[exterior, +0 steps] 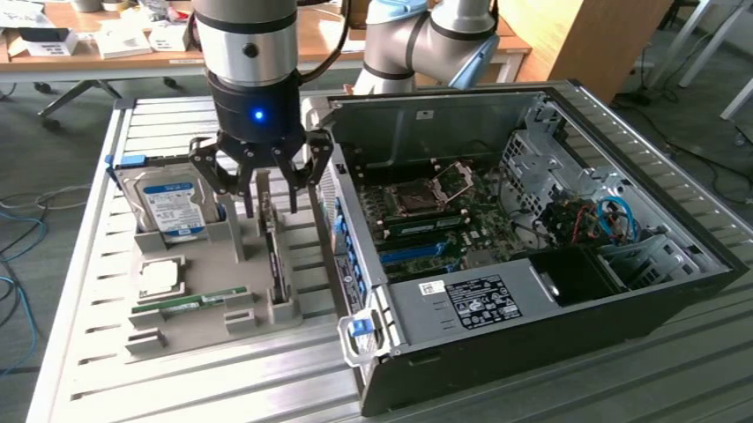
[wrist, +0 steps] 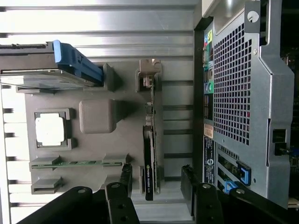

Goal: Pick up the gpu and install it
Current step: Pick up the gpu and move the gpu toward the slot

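I have the tool (exterior: 271, 210) hanging over the grey holder (exterior: 200, 339) on the slatted worktop (exterior: 235, 388), with its jaws spread wide and nothing in them. The gpu (exterior: 273, 256) stands on its long edge in a slot of the holder, on the side nearest the open case (exterior: 530, 264). In the wrist view the gpu (wrist: 149, 158) runs between the two black fingers (wrist: 125, 175), with a gap on each side, so I see no contact.

In the same holder, the hard drive (exterior: 175, 207) leans upright on the exterior view's left. The processor (exterior: 161, 280) lies flat, near the green memory stick (exterior: 189, 304).

The case lies on its side with the panel off and the motherboard (exterior: 436, 220) exposed. Its perforated rear wall (wrist: 238, 84) sits just beside the holder (wrist: 121, 135).
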{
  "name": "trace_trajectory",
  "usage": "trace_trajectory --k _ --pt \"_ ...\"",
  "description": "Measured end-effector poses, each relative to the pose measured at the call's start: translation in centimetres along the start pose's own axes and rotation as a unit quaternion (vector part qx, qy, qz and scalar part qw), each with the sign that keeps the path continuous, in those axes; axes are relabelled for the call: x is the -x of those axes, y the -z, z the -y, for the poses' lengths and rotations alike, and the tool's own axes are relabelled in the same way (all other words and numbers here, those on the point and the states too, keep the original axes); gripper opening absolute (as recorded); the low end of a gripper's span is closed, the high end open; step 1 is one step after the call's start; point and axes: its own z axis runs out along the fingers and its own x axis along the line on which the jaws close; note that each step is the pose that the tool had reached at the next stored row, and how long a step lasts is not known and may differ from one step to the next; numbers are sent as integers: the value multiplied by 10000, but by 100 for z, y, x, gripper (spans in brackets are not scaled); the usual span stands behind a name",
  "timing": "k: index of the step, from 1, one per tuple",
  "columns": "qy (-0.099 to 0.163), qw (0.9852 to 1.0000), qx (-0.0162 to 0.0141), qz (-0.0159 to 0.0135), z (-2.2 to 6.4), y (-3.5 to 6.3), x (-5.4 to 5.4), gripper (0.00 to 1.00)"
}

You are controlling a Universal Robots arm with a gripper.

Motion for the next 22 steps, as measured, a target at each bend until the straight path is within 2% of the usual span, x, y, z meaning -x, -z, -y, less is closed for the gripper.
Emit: trace_trajectory --k 2,4,22 --pt "1 10000 4 1 2 -3 -1 55" --pt "17 10000 23 1 8 -4 0 55" --pt "114 9999 15 -1 28 -12 -5 55"
